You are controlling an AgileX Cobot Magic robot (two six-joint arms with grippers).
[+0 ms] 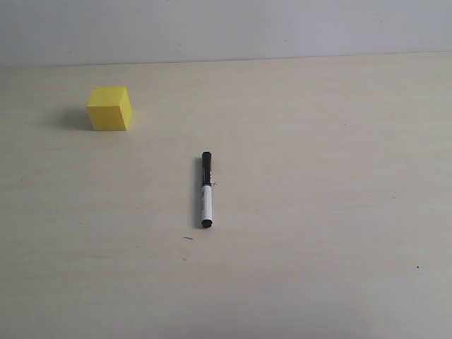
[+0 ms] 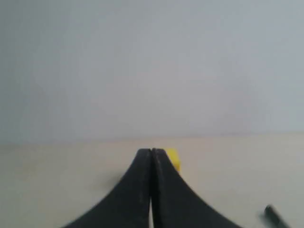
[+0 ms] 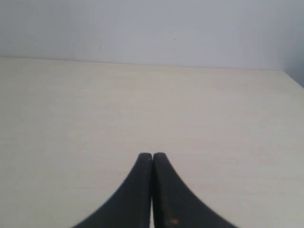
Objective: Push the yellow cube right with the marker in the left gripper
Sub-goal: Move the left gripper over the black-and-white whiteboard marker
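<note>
The yellow cube [image 1: 110, 108] rests on the pale table at the far left of the exterior view. The marker [image 1: 206, 189] lies flat near the middle of the table, black cap pointing away, well apart from the cube. Neither arm shows in the exterior view. In the left wrist view my left gripper [image 2: 151, 151] is shut with nothing between its fingers; a sliver of the yellow cube [image 2: 173, 159] peeks out behind its tip, and the marker's black end [image 2: 274, 216] shows at the frame's edge. My right gripper [image 3: 152, 155] is shut and empty over bare table.
The pale wooden table [image 1: 318, 212] ends at a white wall [image 1: 226, 28] at the back. A few small dark specks [image 1: 188, 239] mark the surface near the marker.
</note>
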